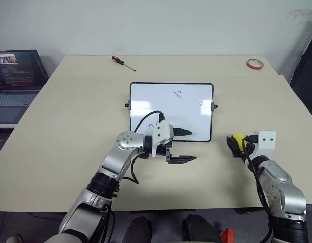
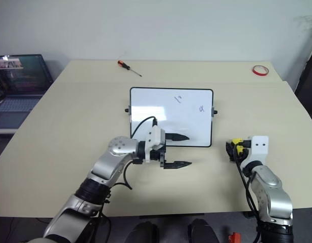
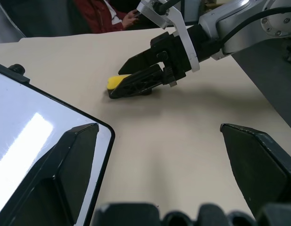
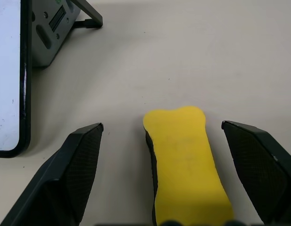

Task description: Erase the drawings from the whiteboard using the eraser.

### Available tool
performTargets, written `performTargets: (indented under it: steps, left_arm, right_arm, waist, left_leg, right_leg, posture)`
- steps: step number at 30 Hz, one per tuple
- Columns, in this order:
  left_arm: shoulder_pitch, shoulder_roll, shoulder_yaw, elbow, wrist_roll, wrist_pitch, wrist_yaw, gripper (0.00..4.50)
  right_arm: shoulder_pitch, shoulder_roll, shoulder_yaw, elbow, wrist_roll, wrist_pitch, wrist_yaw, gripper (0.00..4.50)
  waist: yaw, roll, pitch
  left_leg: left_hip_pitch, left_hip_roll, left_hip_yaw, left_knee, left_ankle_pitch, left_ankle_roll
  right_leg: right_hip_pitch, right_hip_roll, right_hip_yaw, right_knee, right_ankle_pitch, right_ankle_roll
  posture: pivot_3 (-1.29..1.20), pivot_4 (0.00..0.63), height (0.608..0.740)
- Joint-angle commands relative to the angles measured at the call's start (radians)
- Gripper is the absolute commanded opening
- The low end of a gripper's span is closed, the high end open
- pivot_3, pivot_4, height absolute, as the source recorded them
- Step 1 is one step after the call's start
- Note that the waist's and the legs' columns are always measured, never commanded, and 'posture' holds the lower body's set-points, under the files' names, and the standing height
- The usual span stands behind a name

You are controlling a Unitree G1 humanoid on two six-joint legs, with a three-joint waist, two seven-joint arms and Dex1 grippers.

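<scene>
- The whiteboard (image 1: 171,110) lay flat near the middle of the beige surface (image 1: 70,126), its long sides running along the surface's far edge.
- A few small pen drawings (image 1: 177,93) remained on it, toward its far right part; another mark sat close to its right edge.
- The eraser (image 4: 187,162) lay yellow side up on the surface, right of the whiteboard's near right corner and apart from it.
- The right gripper (image 4: 169,188) had its jaws spread wide, one on each side of the eraser, with a gap visible on both sides.
- The left gripper (image 1: 182,146) pointed toward the right, jaws wide open and holding nothing; one finger (image 1: 182,133) hung over the whiteboard's near edge, the other (image 1: 182,159) over bare surface just in front of it.
- A red-handled screwdriver (image 1: 123,63) lay near the far edge, well beyond the whiteboard.
- A red tape ring (image 1: 255,64) sat at the far right corner.
- An open laptop (image 1: 16,81) stood beyond the surface's left edge.
- Nothing lay between the eraser and the whiteboard.
</scene>
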State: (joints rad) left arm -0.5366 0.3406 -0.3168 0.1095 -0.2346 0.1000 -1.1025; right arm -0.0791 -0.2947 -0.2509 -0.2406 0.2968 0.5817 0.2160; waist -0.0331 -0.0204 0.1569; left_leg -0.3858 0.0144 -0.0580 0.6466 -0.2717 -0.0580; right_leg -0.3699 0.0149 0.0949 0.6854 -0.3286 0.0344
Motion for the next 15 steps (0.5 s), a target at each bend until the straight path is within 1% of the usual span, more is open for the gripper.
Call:
performTargets:
  steps: [1, 15]
  left_arm:
    - [-0.003, 0.000, 0.022, -0.037, -0.010, -0.012, 0.003, 4.50]
    - [-0.008, -0.007, 0.020, -0.033, -0.010, -0.016, 0.002, 4.50]
  right_arm:
    - [-0.010, -0.002, -0.012, -0.020, 0.007, -0.013, -0.004, 4.41]
    - [0.010, 0.000, -0.018, -0.011, 0.011, 0.003, -0.020, 4.41]
  waist:
    - [0.000, 0.000, 0.000]
    - [0.000, 0.000, 0.000]
  left_leg:
    - [0.000, 0.000, 0.000, 0.000, 0.000, 0.000]
    - [0.000, 0.000, 0.000, 0.000, 0.000, 0.000]
  right_leg:
    - [0.000, 0.000, 0.000, 0.000, 0.000, 0.000]
    - [0.000, 0.000, 0.000, 0.001, 0.000, 0.000]
  posture:
    - [0.00, 0.150, 0.740]
    - [0.00, 0.150, 0.740]
